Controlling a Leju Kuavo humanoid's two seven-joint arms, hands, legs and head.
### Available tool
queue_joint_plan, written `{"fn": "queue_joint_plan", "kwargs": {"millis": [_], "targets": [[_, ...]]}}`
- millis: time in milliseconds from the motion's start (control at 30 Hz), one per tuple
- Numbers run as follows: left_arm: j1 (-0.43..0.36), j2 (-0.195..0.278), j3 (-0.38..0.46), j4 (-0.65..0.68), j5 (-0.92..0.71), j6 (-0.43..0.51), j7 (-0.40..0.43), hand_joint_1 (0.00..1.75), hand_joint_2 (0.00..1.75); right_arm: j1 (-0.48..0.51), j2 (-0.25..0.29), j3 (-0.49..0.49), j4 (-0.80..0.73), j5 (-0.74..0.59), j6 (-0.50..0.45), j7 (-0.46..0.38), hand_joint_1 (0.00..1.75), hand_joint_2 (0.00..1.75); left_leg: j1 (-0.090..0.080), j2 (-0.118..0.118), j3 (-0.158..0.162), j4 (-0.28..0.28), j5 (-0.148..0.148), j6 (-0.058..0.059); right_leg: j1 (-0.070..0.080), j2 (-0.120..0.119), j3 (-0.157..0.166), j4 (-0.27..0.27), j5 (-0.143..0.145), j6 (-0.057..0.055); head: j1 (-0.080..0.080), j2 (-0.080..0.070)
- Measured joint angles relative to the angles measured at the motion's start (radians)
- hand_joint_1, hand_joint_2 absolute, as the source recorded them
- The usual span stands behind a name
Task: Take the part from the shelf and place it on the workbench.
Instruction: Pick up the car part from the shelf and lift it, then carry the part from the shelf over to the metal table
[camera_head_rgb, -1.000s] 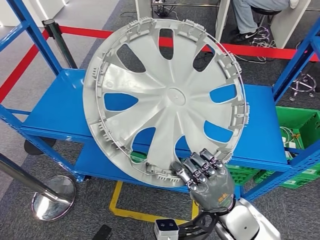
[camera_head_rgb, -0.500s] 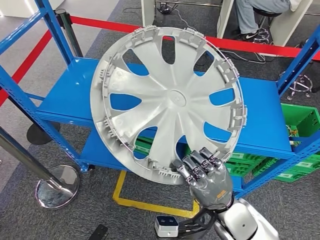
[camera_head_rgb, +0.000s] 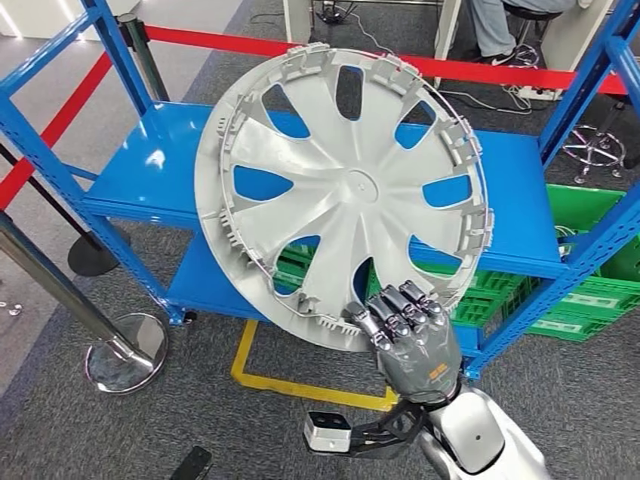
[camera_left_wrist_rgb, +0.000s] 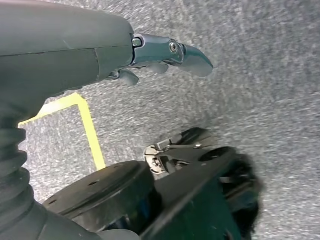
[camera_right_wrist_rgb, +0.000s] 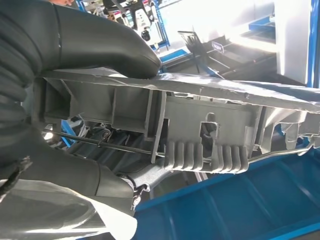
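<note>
The part is a large silver hubcap (camera_head_rgb: 343, 190), held up in front of the blue shelf (camera_head_rgb: 143, 175) with its ribbed back side facing me. My right hand (camera_head_rgb: 411, 340) grips its lower rim from below, fingers curled over the edge. In the right wrist view the hubcap's rim (camera_right_wrist_rgb: 196, 115) with its clips and wire ring runs between the thumb (camera_right_wrist_rgb: 102, 45) and the fingers. My left hand (camera_left_wrist_rgb: 68, 45) hangs over the grey carpet and holds nothing, its fingers (camera_left_wrist_rgb: 170, 50) stretched out.
Green crates (camera_head_rgb: 596, 290) sit on the floor behind the shelf at the right. A chrome stanchion base (camera_head_rgb: 124, 352) and its slanted post stand at the left. Red barrier belt (camera_head_rgb: 226, 45) runs behind the shelf. Yellow floor tape (camera_head_rgb: 302, 385) lies below. A seated person (camera_head_rgb: 490, 25) is at the back.
The whole picture has shifted, so the camera has moved relative to the shelf. The hubcap stays in my right hand's grip, sitting a little further right in the picture.
</note>
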Motion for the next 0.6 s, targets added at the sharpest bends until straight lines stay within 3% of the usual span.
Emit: {"fn": "queue_joint_plan", "kwargs": {"millis": [67,100,167,233,300,367,400,433,467,500,533,600], "targets": [[-0.004,0.001,0.0,0.0,-0.002,-0.001,-0.001,0.0,1.75,0.0,0.001,-0.004,0.0,0.0,0.0,0.001,1.75,1.75,0.002,-0.001,0.09,-0.137,0.019,0.001,0.0,0.001,-0.025,0.011,0.013,0.009,0.001,0.0],[-0.007,0.001,0.0,0.0,-0.004,-0.001,-0.002,0.0,1.75,0.0,0.002,-0.006,0.0,0.0,0.0,0.001,1.75,1.75,0.001,-0.002,0.12,-0.188,0.017,0.005,0.0,0.0,-0.032,0.014,0.021,0.016,0.002,0.0],[-0.009,0.002,0.0,0.0,-0.006,-0.002,-0.003,0.0,1.75,0.0,0.003,-0.008,0.0,-0.001,0.0,0.001,1.75,1.75,-0.007,-0.004,0.135,-0.228,0.014,0.018,-0.002,0.0,-0.04,0.01,0.039,0.032,0.005,0.0],[-0.008,0.001,0.0,0.0,-0.007,-0.002,-0.004,0.0,1.75,0.002,0.003,-0.01,0.0,-0.001,0.0,0.001,1.75,1.75,-0.007,-0.001,0.123,-0.235,0.034,0.038,-0.005,0.002,-0.049,0.009,0.04,0.045,0.008,0.0],[-0.008,0.001,0.0,0.0,-0.008,-0.002,-0.004,0.0,1.75,0.003,0.003,-0.013,0.001,-0.001,0.0,0.001,1.75,1.75,-0.005,0.003,0.103,-0.243,0.057,0.059,-0.007,0.007,-0.075,0.062,-0.024,0.051,0.012,0.0],[-0.01,0.002,0.0,0.0,-0.008,-0.001,-0.004,0.0,1.75,0.005,0.003,-0.015,0.002,0.0,0.0,-0.001,1.75,1.75,-0.008,0.004,0.076,-0.242,0.079,0.068,-0.007,0.01,-0.109,0.187,-0.12,0.054,0.015,0.0],[-0.009,0.002,0.0,0.0,-0.008,0.0,-0.004,0.0,1.75,0.005,0.003,-0.015,0.004,0.0,0.0,-0.002,1.75,1.75,-0.01,0.004,0.061,-0.241,0.09,0.069,-0.007,0.01,-0.118,0.249,-0.148,0.055,0.016,0.0],[-0.009,0.002,0.0,0.0,-0.009,0.0,-0.004,0.0,1.75,0.006,0.003,-0.015,0.005,-0.001,0.0,-0.002,1.75,1.75,-0.012,0.004,0.046,-0.239,0.101,0.068,-0.007,0.01,-0.116,0.286,-0.153,0.056,0.016,0.0],[-0.009,0.002,0.0,0.001,-0.009,0.0,-0.004,0.0,1.75,0.006,0.003,-0.016,0.006,-0.001,0.0,-0.003,1.75,1.75,-0.013,0.004,0.031,-0.237,0.112,0.067,-0.007,0.01,-0.097,0.29,-0.136,0.055,0.016,0.0],[-0.009,0.002,0.0,0.001,-0.009,0.0,-0.004,0.0,1.75,0.006,0.003,-0.016,0.007,-0.002,0.0,-0.003,1.75,1.75,-0.013,0.004,0.016,-0.235,0.122,0.065,-0.007,0.01,-0.061,0.257,-0.105,0.054,0.016,0.0],[-0.009,0.001,0.0,0.001,-0.009,0.0,-0.004,0.0,1.75,0.006,0.003,-0.017,0.008,-0.003,0.0,-0.004,1.75,1.75,-0.013,0.004,0.002,-0.232,0.132,0.062,-0.007,0.01,-0.012,0.196,-0.079,0.052,0.016,0.0],[-0.009,0.001,0.0,0.001,-0.009,0.0,-0.003,0.0,1.75,0.005,0.004,-0.02,0.008,-0.004,0.0,-0.006,1.75,1.75,-0.016,0.004,-0.02,-0.228,0.152,0.053,-0.005,0.011,0.093,0.048,-0.076,0.046,0.014,0.0]]}}
